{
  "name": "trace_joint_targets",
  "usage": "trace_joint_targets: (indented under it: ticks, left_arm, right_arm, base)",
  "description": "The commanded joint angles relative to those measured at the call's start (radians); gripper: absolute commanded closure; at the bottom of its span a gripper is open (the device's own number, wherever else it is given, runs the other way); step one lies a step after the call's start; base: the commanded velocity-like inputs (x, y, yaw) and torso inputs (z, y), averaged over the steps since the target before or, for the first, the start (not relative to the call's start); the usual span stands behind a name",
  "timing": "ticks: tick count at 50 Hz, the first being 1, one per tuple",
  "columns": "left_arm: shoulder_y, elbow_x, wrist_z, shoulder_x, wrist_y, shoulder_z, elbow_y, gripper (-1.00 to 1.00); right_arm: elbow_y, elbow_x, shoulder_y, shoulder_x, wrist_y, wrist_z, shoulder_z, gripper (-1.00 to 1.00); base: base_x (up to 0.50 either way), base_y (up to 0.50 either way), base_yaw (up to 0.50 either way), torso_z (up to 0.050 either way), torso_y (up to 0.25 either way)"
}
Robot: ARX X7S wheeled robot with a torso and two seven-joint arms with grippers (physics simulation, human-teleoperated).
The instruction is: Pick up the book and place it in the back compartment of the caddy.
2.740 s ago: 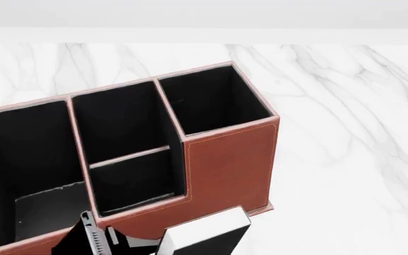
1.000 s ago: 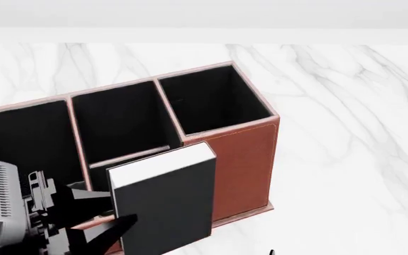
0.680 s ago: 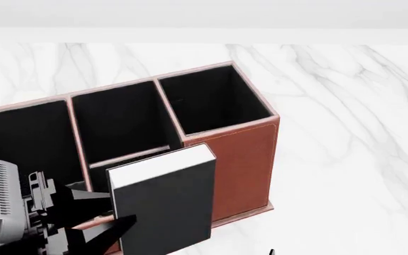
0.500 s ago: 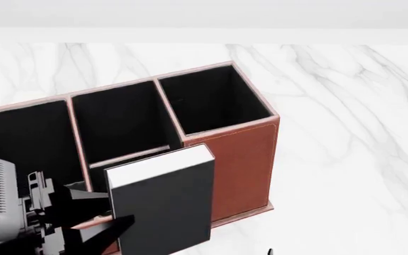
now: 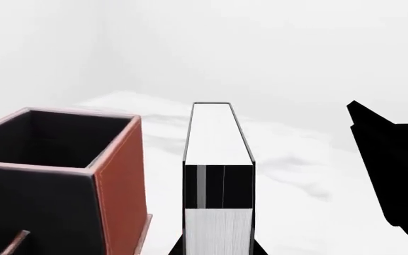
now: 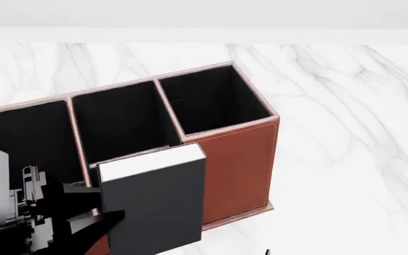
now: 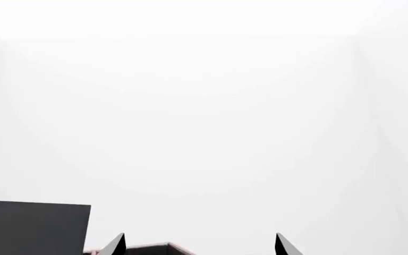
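Two grippers: left gripper (image 6: 108, 204) clamped on book (image 6: 154, 204), hiding caddy (image 6: 239, 159) front; right gripper (image 7: 199, 245) apart, mostly cropped.

Your left arm comes in low at the left of the head view, its grey ribbed wrist housing at the frame edge and the black two-fingered left gripper (image 6: 94, 204) reaching toward the right. Its fingers (image 6: 83, 188) clamp the thick black hardcover book (image 6: 154, 204) with white page edges, held upright above the table. Your black right gripper (image 7: 198, 245) shows only two pointed fingertips (image 7: 114, 245) with a wide gap between them (nothing sits there).
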Motion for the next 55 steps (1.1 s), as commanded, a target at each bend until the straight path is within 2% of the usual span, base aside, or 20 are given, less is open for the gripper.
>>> trace_joint_targets:
  ticks: [1,12,27,48,49,50,55]
  left_arm:
    - [-0.01,-0.032,-0.012,-0.011,0.026,-0.048,0.0,1.0]
    - [-0.003,-0.001,-0.016,-0.024,0.052,-0.053,0.008,1.0]
    - [-0.057,0.098,0.071,0.015,0.088,-0.015,-0.131,1.0]
    - [-0.107,0.176,0.082,0.056,0.131,-0.005,-0.233,1.0]
    - [-0.11,0.185,0.088,0.061,0.141,-0.003,-0.245,1.0]
    - [-0.123,0.227,0.12,0.095,0.213,-0.005,-0.321,1.0]
    - [-0.136,0.226,0.153,0.12,0.245,-0.014,-0.388,1.0]
  right_arm:
    - [0.004,-0.001,0.003,0.001,-0.003,0.002,-0.004,-1.0]
    - [0.008,-0.003,0.005,0.002,-0.005,0.003,-0.008,-1.0]
    - [0.008,-0.006,0.006,0.004,-0.005,0.006,-0.012,-1.0]
    - [0.011,-0.004,0.01,0.007,-0.004,0.009,-0.018,-1.0]
    - [0.011,-0.004,0.011,0.006,-0.001,0.009,-0.02,-1.0]
    - [0.019,-0.007,0.013,0.005,-0.006,0.007,-0.024,-1.0]
    - [0.021,-0.009,0.015,0.004,-0.004,0.008,-0.025,-1.0]
  base:
    - [0.0,0.0,0.0,0.0,0.0]
    - [0.0,0.0,0.0,0.001,0.002]
    - [0.0,0.0,0.0,0.0,0.001]
    - [0.0,0.0,0.0,0.0,0.001]
    - [0.0,0.0,0.0,0.0,0.0]
    - [0.0,0.0,0.0,0.0,0.0]
    - [0.0,0.0,0.0,0.0,0.002]
